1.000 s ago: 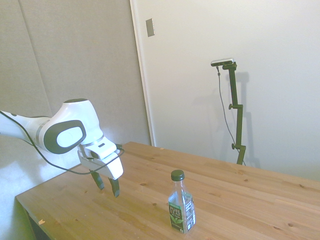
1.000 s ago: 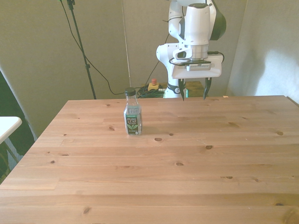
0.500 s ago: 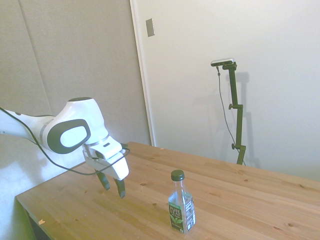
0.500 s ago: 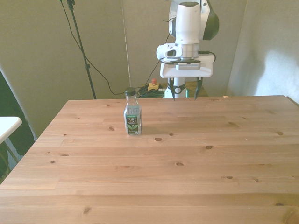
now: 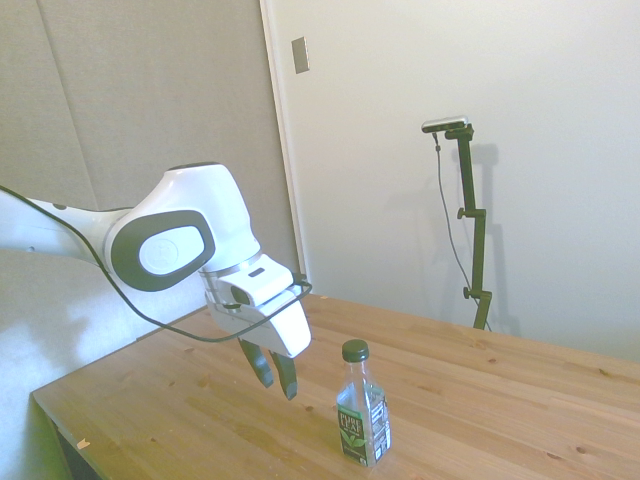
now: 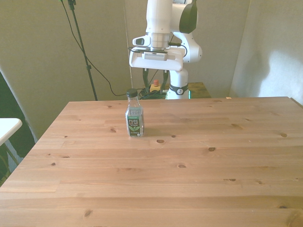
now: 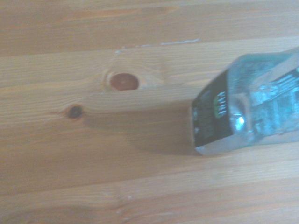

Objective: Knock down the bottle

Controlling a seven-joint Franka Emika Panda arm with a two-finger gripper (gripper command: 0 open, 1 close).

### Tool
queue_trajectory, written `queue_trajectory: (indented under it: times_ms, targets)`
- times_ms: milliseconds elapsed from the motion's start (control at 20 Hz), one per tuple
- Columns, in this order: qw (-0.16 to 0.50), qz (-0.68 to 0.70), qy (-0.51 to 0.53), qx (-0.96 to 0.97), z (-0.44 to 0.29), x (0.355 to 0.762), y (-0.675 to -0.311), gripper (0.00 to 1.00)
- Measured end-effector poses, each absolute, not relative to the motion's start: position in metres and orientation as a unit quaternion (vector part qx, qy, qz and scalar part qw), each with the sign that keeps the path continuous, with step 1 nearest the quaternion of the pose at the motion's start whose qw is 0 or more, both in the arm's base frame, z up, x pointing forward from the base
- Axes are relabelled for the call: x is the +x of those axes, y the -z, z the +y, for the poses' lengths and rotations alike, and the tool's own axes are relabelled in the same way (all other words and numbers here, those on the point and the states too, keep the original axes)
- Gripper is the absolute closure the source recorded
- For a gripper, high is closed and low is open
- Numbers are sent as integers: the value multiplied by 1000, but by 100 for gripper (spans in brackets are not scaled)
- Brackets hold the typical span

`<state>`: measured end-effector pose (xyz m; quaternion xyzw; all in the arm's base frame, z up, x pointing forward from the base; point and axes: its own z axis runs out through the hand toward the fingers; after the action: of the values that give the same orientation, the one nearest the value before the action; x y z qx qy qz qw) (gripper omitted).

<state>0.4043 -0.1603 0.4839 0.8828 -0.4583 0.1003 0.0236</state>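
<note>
The bottle [image 6: 134, 119] stands upright on the wooden table [image 6: 199, 165], toward the far left part of it in the front view. It is clear plastic with a dark green cap and a dark label. The side view shows the bottle [image 5: 363, 412] just right of my gripper [image 5: 276, 373]. The gripper [image 6: 155, 79] hangs above the table's far edge, behind the bottle and a little toward the front view's right. Its fingers are open, point down and hold nothing. It does not touch the bottle. From the wrist view, the lower half of the bottle [image 7: 247, 112] shows on the planks.
A white surface [image 6: 7, 126] juts in beyond the table's edge at the front view's left. A small red-topped box [image 6: 154, 85] and cables lie behind the table near the robot's base. In the side view a wall [image 5: 420, 120] rises behind the table.
The gripper has swung toward the front view's left and come close to the bottle, staying open. The bottle has not moved.
</note>
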Motion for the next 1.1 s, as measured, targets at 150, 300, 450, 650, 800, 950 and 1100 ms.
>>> queue_trajectory:
  times_ms: [150,300,450,650,800,950,1100]
  targets:
    - [31,-464,-115,877,-181,405,-487,100]
    - [36,-476,-126,870,-207,408,-489,100]
    - [37,-486,-130,863,-230,408,-491,100]
    - [37,-494,-137,858,-244,408,-495,100]
    - [37,-493,-142,857,-244,414,-499,100]
    - [37,-492,-149,857,-234,429,-506,100]
    - [36,-495,-151,855,-226,441,-507,100]
